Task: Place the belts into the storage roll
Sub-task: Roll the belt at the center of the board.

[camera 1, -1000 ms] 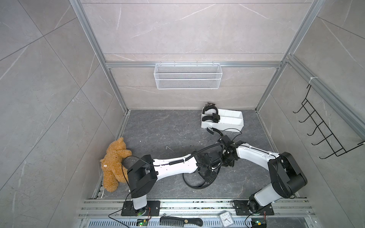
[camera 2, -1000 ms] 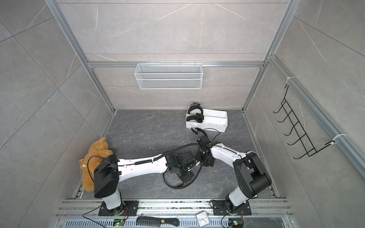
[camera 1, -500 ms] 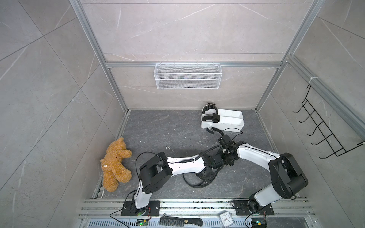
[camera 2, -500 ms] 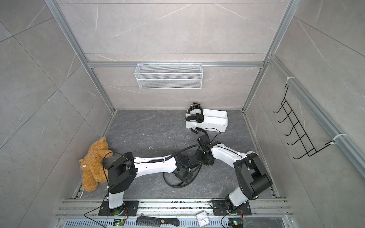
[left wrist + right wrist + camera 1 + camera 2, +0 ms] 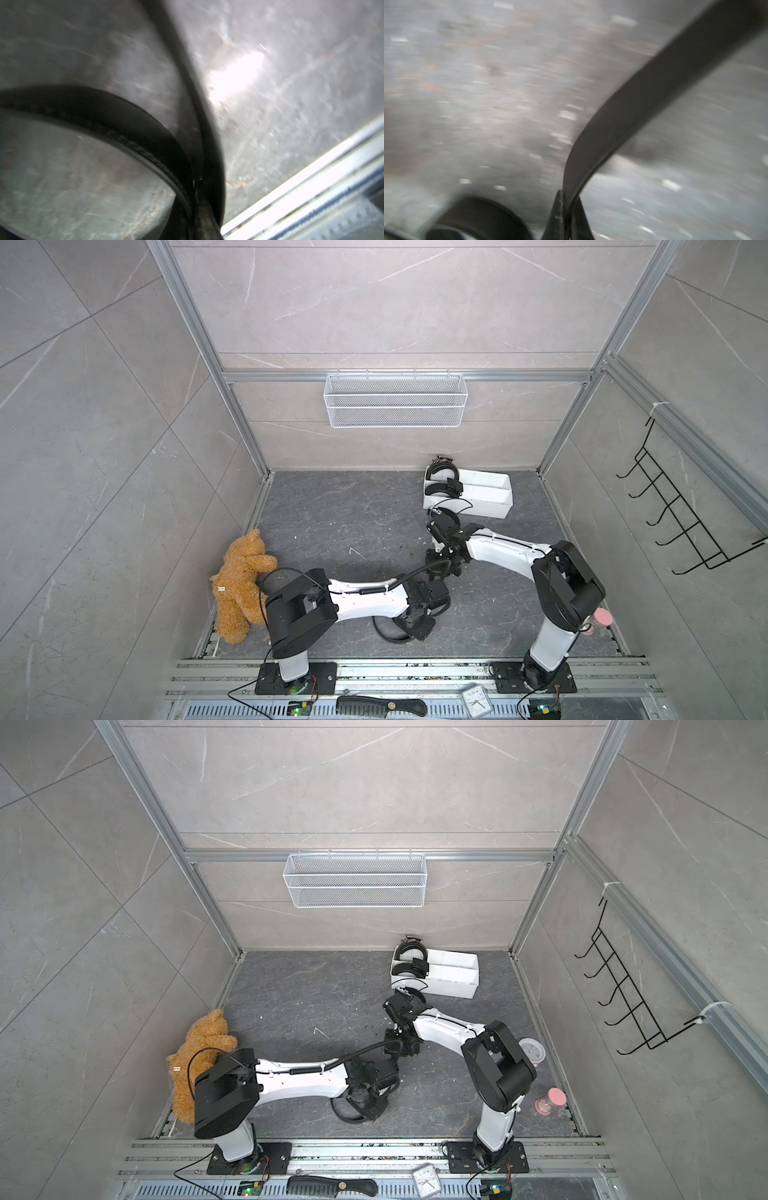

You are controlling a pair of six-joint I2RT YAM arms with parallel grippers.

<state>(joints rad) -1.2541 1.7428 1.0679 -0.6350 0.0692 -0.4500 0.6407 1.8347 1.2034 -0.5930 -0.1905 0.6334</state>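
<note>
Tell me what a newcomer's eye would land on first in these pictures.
The two white-and-black arms meet mid-floor, the left gripper and right gripper each shut on a loose black belt. Next come the brown teddy bear at the floor's left edge and the white storage roll near the back wall, two coiled belts in one end.

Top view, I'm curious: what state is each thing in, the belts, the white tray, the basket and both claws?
Storage tray: two compartments filled, two empty.
Coiled belts: rolled up, standing in the tray.
Loose belt: looped, gripped by both grippers.
Left gripper: shut on the loose belt.
Right gripper: shut on the loose belt.
Wire basket: empty, hung on the wall.
</note>
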